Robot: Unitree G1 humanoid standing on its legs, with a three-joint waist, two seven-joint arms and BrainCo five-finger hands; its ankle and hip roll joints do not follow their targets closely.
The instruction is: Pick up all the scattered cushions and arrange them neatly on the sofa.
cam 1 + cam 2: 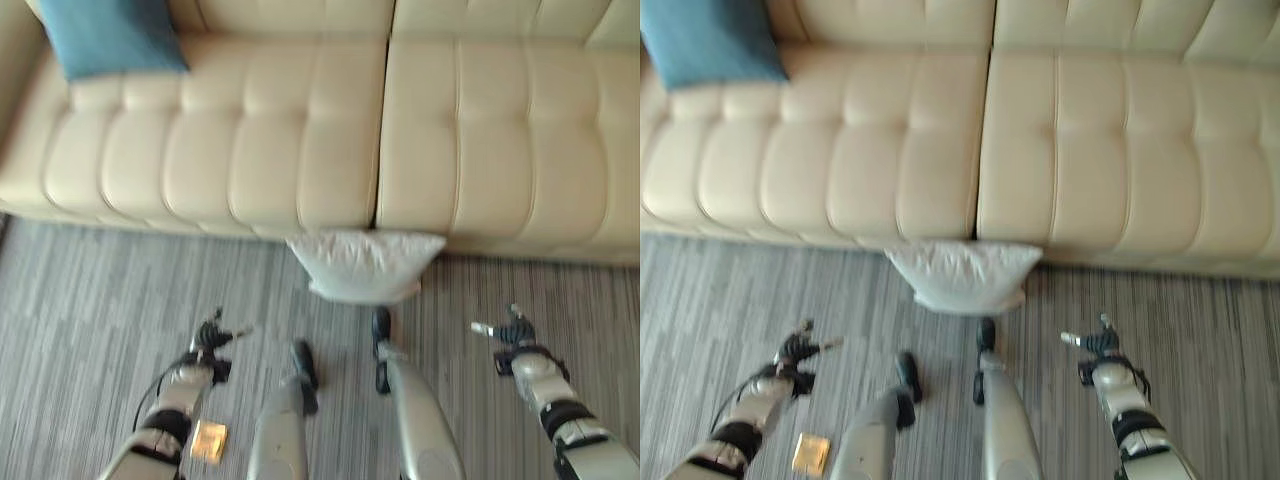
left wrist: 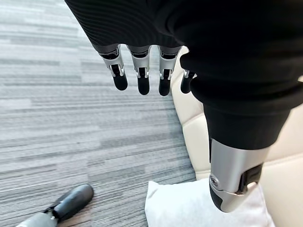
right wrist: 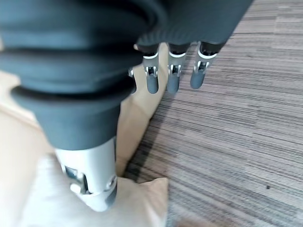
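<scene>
Left eye view, blue cushion: a blue cushion (image 1: 110, 38) sits on the far left of the cream tufted sofa (image 1: 200, 150), propped against the backrest; already on the seat.
Small object on floor: a small yellowish flat item (image 1: 208, 441) lies on the grey striped carpet (image 1: 80, 300) just beside the left arm; what it is cannot be told.
Left hand: the left hand (image 1: 212, 338) hangs above the carpet, left of the floor cushion and apart from it; in the left wrist view the fingers (image 2: 142, 75) are straight and spread, holding nothing.
White cushion: a white cushion (image 1: 362, 264) lies on the carpet, its far edge touching the sofa front right below the seam between the two seat sections; it lies between the two hands and ahead of them.
Handling, judged: looks soft, light and loosely filled, with a wrinkled fabric cover; it should squash and sag under a grip rather than slip. Not fragile.
Where to hold, judged: take the two side edges, one hand on each, pressing inward so the filling bunches; a single-corner pinch would probably let it droop and swing.
Right hand: the right hand (image 1: 513, 330) hangs above the carpet, right of the white cushion and apart from it; in the right wrist view its fingers (image 3: 173, 78) are straight and relaxed, with nothing in them.
Sofa seat, right section: bare cream cushioning (image 1: 510, 130), room to set the white cushion.
</scene>
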